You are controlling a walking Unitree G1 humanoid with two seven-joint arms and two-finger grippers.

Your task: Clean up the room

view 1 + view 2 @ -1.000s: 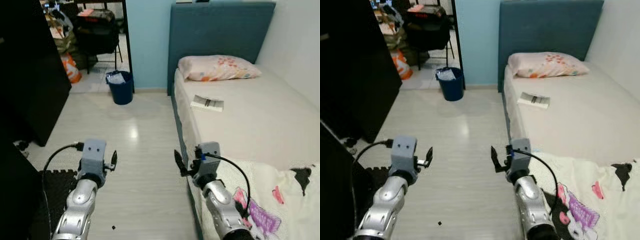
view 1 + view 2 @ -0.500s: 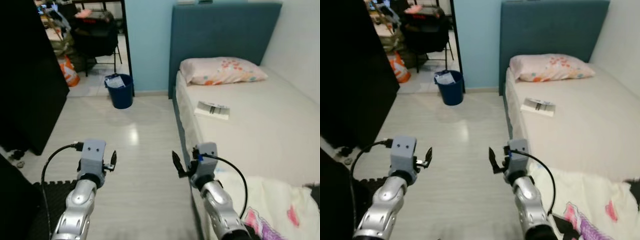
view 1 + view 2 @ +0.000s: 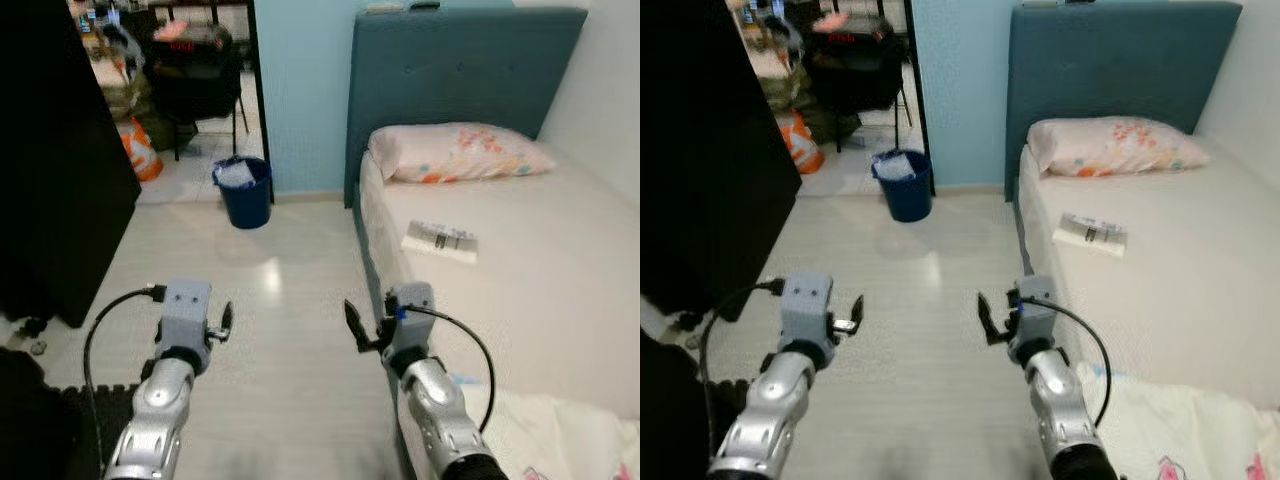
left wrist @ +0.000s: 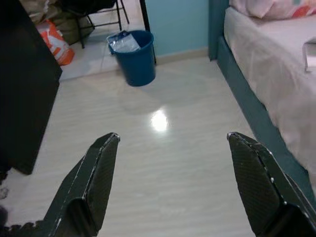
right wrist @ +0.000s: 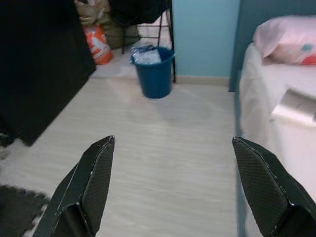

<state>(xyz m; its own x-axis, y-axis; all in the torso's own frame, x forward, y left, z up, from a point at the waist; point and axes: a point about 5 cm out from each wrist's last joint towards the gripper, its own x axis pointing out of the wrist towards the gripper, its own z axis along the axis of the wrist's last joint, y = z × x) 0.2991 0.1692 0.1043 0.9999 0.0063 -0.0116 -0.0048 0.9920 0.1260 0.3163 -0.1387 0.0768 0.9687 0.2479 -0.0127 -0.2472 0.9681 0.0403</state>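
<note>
floor [image 3: 290,300]: pale wood-look boards with a glare spot near the middle.
on floor, by doorway: blue bin [image 3: 245,192] holding something white; upright.
on floor, near left: dark mat [image 3: 95,410].
bed [image 3: 560,290]: pale sheet, blue headboard [image 3: 455,75] at far end.
on bed, at head: floral pillow [image 3: 455,153].
on bed, mid: booklet [image 3: 440,240], flat, near the floor-side edge.
on bed, near end: printed blanket [image 3: 560,440].

The print on the booklet [image 3: 440,240] on the bed [image 3: 540,290] is too small to read; the patterned blanket [image 3: 1180,430] runs off the lower right edge.
</note>
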